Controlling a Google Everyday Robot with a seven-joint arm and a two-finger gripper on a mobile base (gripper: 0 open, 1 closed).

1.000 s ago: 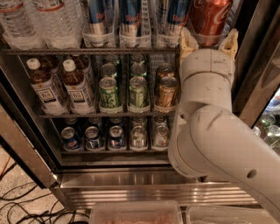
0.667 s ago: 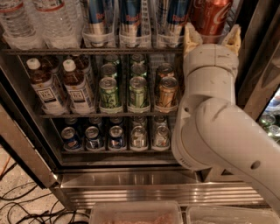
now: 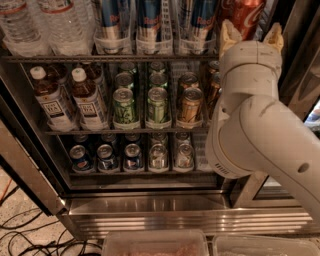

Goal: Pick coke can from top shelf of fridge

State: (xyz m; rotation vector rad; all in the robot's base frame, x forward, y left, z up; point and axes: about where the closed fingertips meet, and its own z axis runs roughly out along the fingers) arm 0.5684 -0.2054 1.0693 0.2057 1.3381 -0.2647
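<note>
From where I stand, the red aluminium coke can [image 3: 246, 12] sits at the right end of the dark wire top shelf [image 3: 100, 58] of the stainless-steel fridge [image 3: 150, 212], beside slim blue-and-silver cans [image 3: 150, 20]. The white arm's two-finger gripper [image 3: 251, 34] is raised just before it, tan fingers [image 3: 230, 32] spread to either side and not yet clamping, I'd say. If full it should be weighty, with thin, slick walls (likely cold and damp), so grip mid-body, gently.
</note>
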